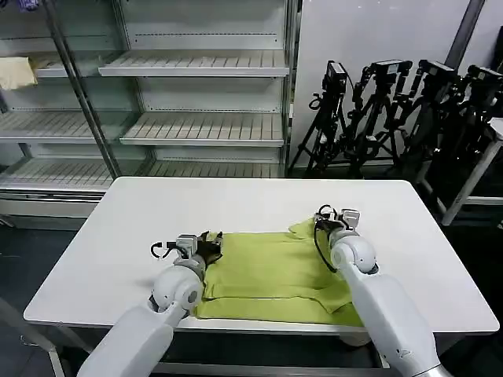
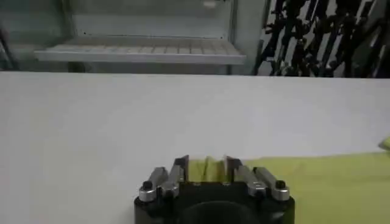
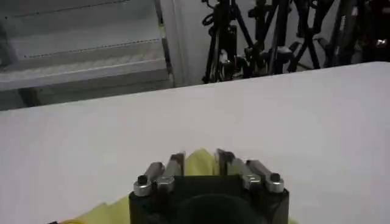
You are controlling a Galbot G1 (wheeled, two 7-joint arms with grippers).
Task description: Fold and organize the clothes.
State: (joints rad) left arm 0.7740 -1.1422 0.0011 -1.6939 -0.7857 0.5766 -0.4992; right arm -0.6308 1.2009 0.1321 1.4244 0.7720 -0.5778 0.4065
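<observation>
The clothes are one lime T-shirt lying partly folded on the white table, near its front edge. My left gripper sits at the shirt's left edge. In the left wrist view, the left gripper is shut on a ridge of the lime T-shirt. My right gripper is at the shirt's far right corner, where the cloth bunches up. In the right wrist view, the right gripper pinches a raised hump of the T-shirt.
Metal shelves stand behind the table, with a pale cream cloth on one at the far left. Black tripods crowd the back right. Bare tabletop lies beyond and to both sides of the shirt.
</observation>
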